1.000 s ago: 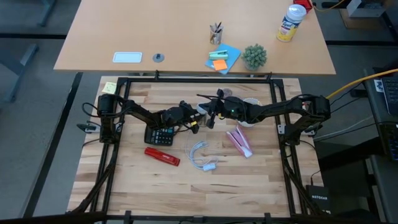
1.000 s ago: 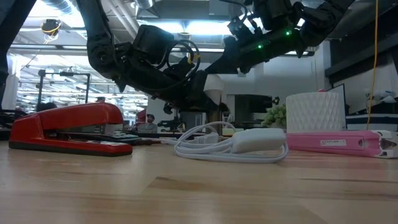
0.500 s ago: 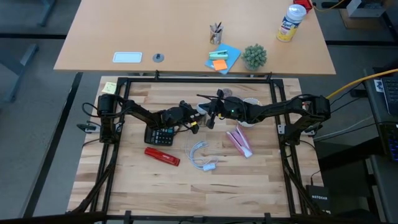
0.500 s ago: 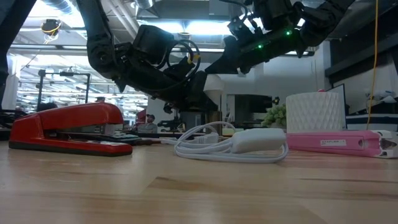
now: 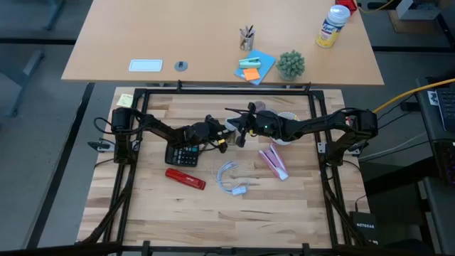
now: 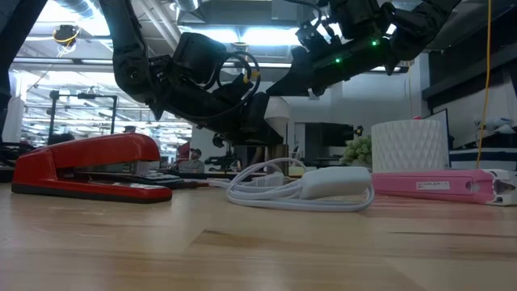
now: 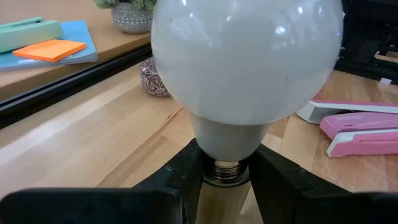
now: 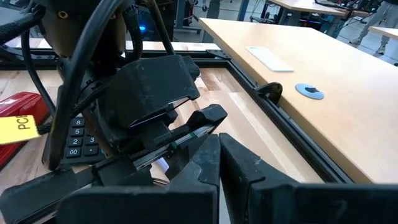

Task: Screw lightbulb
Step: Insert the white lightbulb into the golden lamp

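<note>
Above the desk (image 5: 156, 206), your left claw (image 7: 227, 177) grips the lightbulb (image 7: 245, 68) by its metal neck. Your right claw (image 8: 217, 163) is shut tight, holding nothing, just beside the left one.

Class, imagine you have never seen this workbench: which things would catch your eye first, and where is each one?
First, the lightbulb, a big white globe filling the left wrist view, its metal screw end clamped in the left end effector. Next, the two dark arms meeting above the table's middle, the right end effector shut close beside the left. Then the colours: a red stapler at front left and a pink stapler to the right.
</note>
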{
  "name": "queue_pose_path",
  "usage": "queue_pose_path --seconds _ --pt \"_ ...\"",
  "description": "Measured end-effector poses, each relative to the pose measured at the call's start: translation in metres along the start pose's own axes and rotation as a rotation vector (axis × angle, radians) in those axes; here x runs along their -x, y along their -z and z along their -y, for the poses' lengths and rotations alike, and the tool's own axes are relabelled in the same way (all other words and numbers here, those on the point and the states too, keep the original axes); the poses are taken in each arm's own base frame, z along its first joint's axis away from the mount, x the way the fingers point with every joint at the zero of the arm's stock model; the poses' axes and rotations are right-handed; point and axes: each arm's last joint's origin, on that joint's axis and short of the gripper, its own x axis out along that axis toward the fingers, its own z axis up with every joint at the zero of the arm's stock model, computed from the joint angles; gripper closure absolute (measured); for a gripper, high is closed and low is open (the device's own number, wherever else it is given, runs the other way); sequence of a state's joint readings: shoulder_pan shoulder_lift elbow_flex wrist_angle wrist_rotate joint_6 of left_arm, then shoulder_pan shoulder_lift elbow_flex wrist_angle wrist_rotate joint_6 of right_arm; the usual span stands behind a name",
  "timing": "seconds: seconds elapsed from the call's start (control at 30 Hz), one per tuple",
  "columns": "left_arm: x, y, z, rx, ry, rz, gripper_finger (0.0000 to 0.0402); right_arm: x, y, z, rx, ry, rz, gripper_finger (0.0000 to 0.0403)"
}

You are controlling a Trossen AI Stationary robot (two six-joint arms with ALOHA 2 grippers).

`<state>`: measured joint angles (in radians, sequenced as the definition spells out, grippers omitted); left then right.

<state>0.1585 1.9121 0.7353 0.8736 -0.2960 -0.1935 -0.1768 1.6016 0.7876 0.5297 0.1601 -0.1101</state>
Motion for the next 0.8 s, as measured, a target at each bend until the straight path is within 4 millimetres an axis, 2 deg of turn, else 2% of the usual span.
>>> queue_pose_path --seconds 0.17,0.47,0.8 --pt "0.0 0.0004 -0.0001 0.011 -0.001 -0.004 0.0277 0.0 0.0001 0.0 0.0 0.0 0.0 0.0395" --pt "0.0003 0.0004 0.0012 0.015 0.007 -0.002 0.0201 -0.0002 0.0024 -0.0004 0.003 -0.005 -0.016 0.0395" --pt "0.0034 -0.0002 0.0089 -0.053 0.021 0.005 0.0192 0.0001 0.0027 -0.0001 0.004 0.003 -0.027 0.0395"
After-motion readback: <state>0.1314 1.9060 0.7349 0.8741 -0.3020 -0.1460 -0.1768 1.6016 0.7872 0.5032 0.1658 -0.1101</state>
